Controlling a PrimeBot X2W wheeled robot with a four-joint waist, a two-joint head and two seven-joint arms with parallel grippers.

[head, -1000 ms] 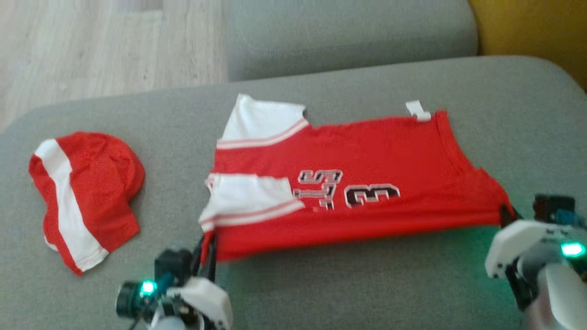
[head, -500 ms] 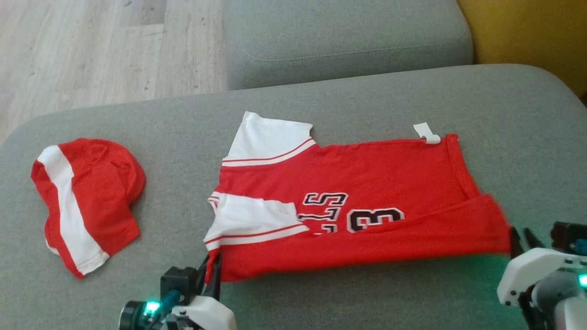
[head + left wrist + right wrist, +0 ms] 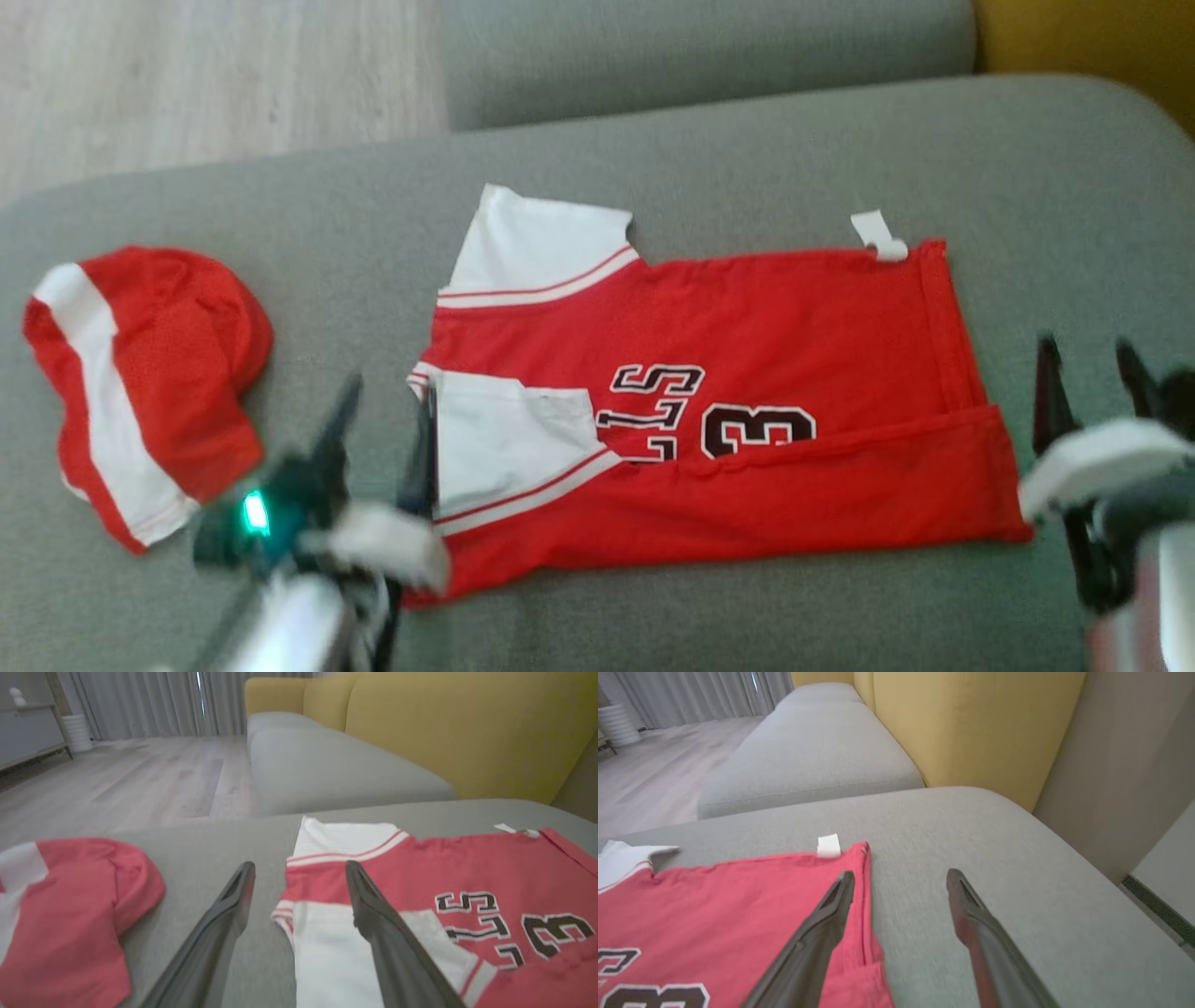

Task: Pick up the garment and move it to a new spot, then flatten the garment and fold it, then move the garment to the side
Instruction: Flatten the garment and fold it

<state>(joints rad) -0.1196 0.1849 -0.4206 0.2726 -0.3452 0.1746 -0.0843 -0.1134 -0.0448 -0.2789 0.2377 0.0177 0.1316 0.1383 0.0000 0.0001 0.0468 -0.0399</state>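
The red jersey (image 3: 709,411) lies spread in the middle of the grey sofa seat (image 3: 747,140), collar and white sleeves to the left and hem to the right. Its near long edge is turned over toward the far side, making a band that covers the lower part of the printed number. That looks like a first lengthwise fold, laid flat and fairly even. A small white tag (image 3: 878,235) sticks out at the far right corner.

The left hand (image 3: 390,397) is at the near left end of that band. Its fingers are spread wide and hold nothing; one is over the near white sleeve, the other over bare cushion. The right hand (image 3: 1085,345) is just beside the hem at the right end, equally wide and empty, with one finger above the hem seam. One hand at each end suits carrying a long edge over without skewing it, and both are now free of the cloth.

Well apart on the far left lies a second red-and-white cloth (image 3: 140,383), loosely bunched. The wooden floor (image 3: 187,84) and a yellow backrest (image 3: 971,728) lie beyond the seat.
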